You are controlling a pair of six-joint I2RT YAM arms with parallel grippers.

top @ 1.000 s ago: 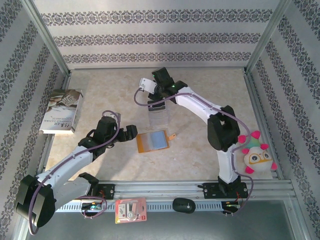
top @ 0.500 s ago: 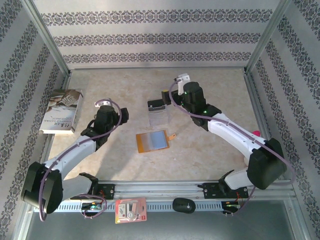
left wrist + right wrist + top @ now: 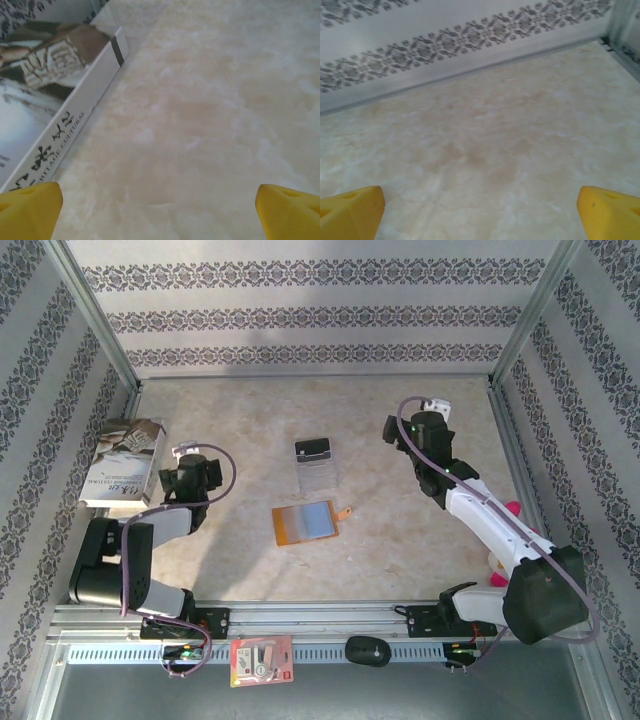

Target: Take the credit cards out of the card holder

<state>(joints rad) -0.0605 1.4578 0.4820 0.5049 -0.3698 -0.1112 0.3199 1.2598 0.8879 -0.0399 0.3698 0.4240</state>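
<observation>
The card holder (image 3: 305,523) lies open on the counter (image 3: 240,410); left hand (image 3: 160,212) and right hand (image 3: 480,212) spread wide, empty.

Counter (image 3: 240,420) tally:
- card holder (image 3: 305,523): one
- black card (image 3: 314,449): one
- clear stand (image 3: 318,475): one
- book (image 3: 125,462): one
- red-and-white packet (image 3: 261,660): one
- black mouse (image 3: 367,650): one
- arms: two, left arm (image 3: 165,525) and right arm (image 3: 490,525)

Beige marbled tabletop (image 3: 250,420); striped, ornament-patterned walls (image 3: 320,310); aluminium corner posts (image 3: 96,320).
</observation>
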